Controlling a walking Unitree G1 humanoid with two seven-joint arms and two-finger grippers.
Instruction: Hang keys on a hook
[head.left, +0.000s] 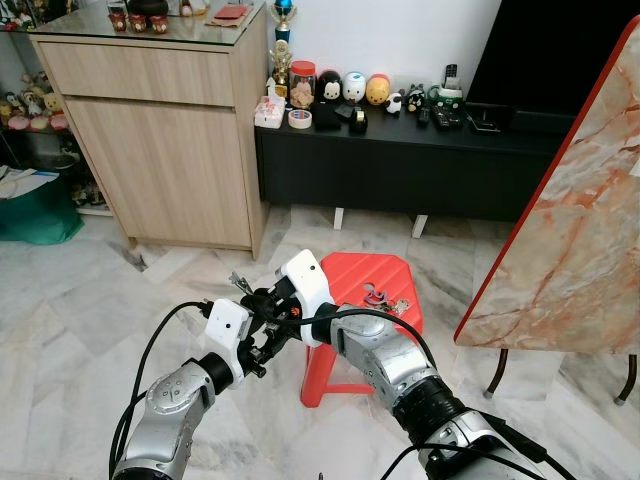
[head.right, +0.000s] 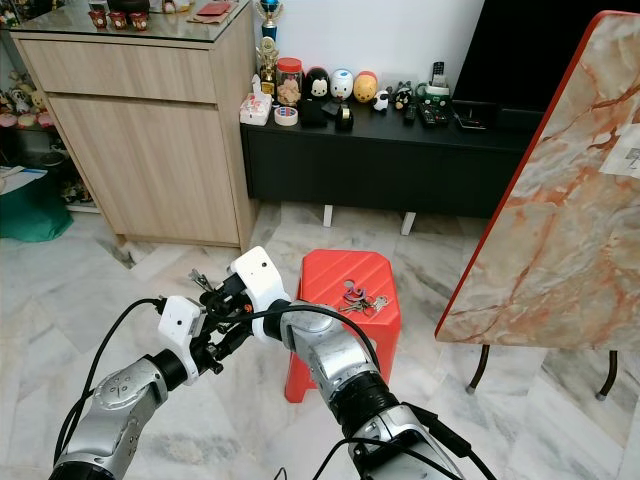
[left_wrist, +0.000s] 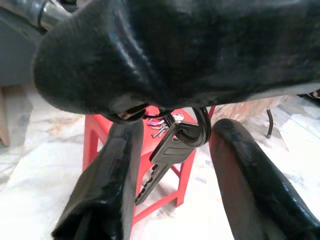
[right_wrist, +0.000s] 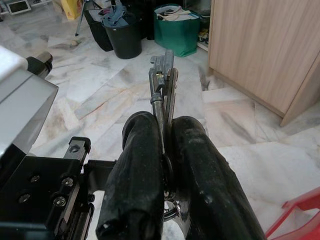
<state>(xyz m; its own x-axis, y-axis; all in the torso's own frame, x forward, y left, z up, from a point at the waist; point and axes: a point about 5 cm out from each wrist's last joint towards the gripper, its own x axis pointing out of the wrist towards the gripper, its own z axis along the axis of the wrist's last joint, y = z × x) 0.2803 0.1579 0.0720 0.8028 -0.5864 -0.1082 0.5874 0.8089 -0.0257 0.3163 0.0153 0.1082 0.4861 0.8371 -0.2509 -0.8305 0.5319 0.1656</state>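
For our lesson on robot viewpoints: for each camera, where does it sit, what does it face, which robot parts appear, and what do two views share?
Left eye: head, looking down at red stool; both arms, left pincer, right pincer.
Right eye: same scene; loose keys on stool.
Left wrist: faces the stool past its black fingers; a key hangs close.
Right wrist: faces floor and cabinet; its fingers clamp held keys.
Shared: stool in eye and left wrist views.

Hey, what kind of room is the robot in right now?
Most likely a home living room: a dark screen, probably a TV, stands on a low black console lined with small figurines, beside a wooden cabinet, with a red plastic stool on the marble floor.
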